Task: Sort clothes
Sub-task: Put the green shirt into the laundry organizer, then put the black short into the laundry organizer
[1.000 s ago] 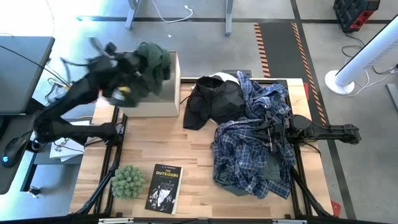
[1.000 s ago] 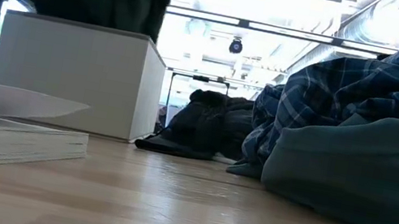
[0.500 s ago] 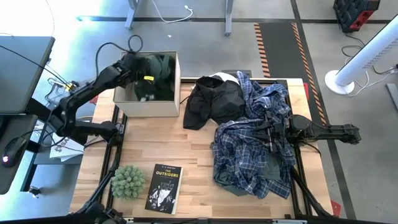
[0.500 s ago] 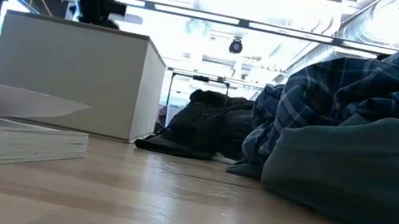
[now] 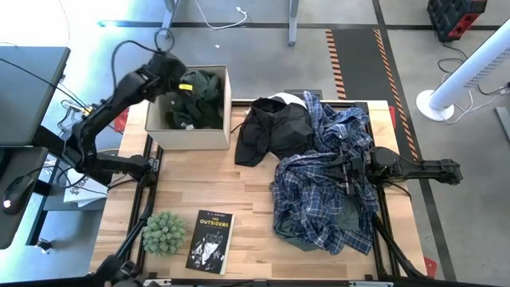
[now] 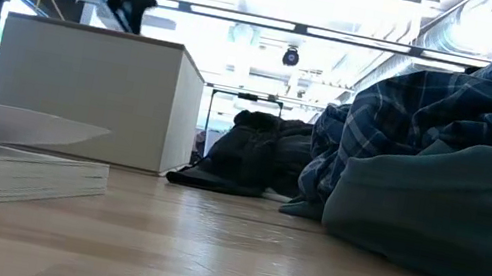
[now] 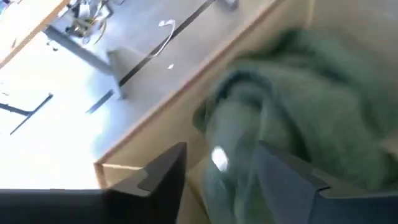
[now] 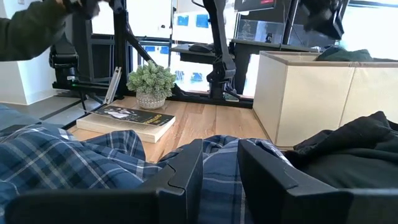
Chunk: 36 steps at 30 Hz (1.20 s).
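Dark green jacket (image 5: 197, 99) sits in the cardboard box (image 5: 188, 136) right below the left gripper (image 5: 177, 82), fingers released. Right gripper (image 5: 348, 168) rests on the plaid shirts (image 5: 319, 209), fingers parted, empty.

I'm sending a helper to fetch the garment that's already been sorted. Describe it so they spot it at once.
Find the tan cardboard box at the table's far left corner, under the left end effector. The dark green jacket lies crumpled inside it. It is the only garment in a container; the black garment and plaid shirts lie loose on the tabletop.
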Tool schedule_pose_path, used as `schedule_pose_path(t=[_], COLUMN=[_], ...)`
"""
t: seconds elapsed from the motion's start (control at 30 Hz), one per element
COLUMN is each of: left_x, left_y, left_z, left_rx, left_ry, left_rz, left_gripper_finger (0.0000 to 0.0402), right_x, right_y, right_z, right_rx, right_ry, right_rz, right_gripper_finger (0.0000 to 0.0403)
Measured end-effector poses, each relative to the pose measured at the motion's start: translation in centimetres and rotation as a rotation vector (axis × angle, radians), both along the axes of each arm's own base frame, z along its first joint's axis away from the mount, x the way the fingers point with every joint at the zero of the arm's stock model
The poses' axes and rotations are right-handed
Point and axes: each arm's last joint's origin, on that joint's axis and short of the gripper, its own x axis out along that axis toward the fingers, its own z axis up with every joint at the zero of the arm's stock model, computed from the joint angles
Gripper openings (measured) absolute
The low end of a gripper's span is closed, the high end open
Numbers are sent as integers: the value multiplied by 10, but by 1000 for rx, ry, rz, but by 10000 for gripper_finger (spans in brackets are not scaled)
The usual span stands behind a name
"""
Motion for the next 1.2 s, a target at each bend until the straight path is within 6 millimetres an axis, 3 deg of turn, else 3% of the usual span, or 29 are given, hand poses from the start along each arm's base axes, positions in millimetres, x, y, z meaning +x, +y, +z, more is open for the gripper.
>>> schedule_pose_path(t=[0.17,0.27,0.37,0.5,0.67,0.8,0.9,1.03,1.2], left_x=[-5,-5,3,25,64,100,125,160,206], left_y=[-10,-15,-24,-48,-92,-126,-142,-132,-83], left_z=[25,22,19,22,26,21,4,-29,-67], left_rx=[-50,-115,-212,-222,-61,62,122,203,84], left_ry=[-75,-81,-124,-138,-75,-195,-336,-459,-423], left_rz=[-22,-39,-163,-300,-531,-842,-1015,-980,-864], left_gripper_finger=[247,251,251,239,216,205,204,204,205], right_x=[0,0,0,0,0,0,0,0,0], right_y=[0,0,0,0,0,0,0,0,0], right_z=[0,0,0,0,0,0,0,0,0], right_rx=[0,0,0,0,0,0,0,0,0], right_ry=[0,0,0,0,0,0,0,1,1], right_rz=[0,0,0,0,0,0,0,0,0], right_gripper_finger=[99,99,99,99,99,99,99,99,99])
